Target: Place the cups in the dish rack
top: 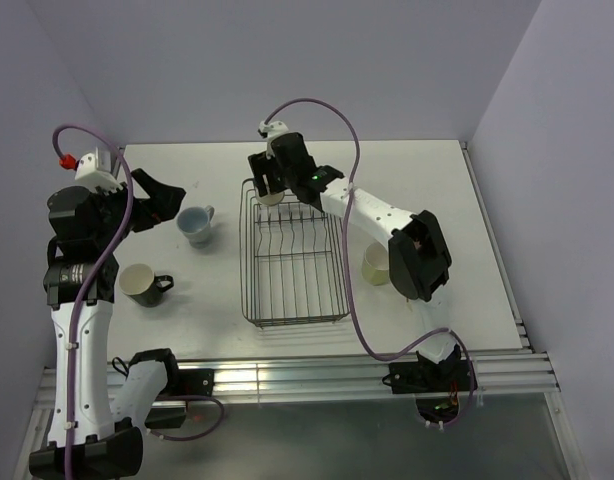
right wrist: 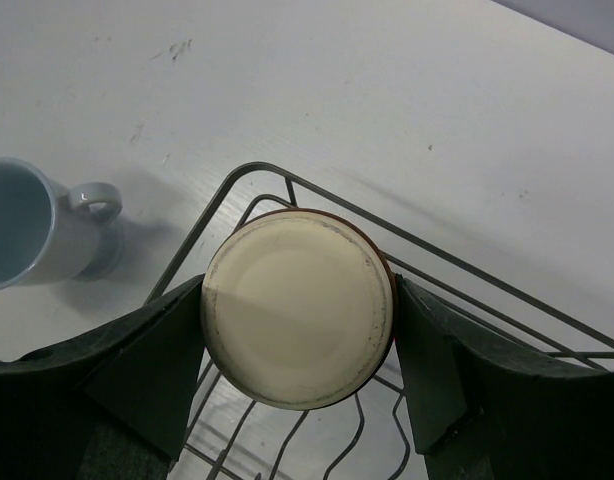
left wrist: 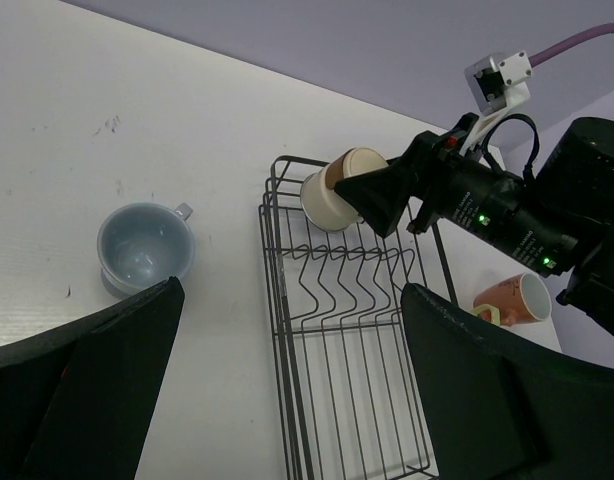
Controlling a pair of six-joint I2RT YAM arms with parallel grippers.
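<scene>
The black wire dish rack sits mid-table with nothing resting inside it. My right gripper is shut on a tan tumbler and holds it over the rack's far left corner, its cream base facing the wrist camera. The left wrist view also shows the tumbler. A pale blue-grey cup and a black cup stand left of the rack. My left gripper is open and empty above the table beside the blue cup.
A pale yellow mug stands right of the rack, partly hidden by the right arm's elbow. A salmon-pink mug shows on that side in the left wrist view. Walls close the table at the back and both sides.
</scene>
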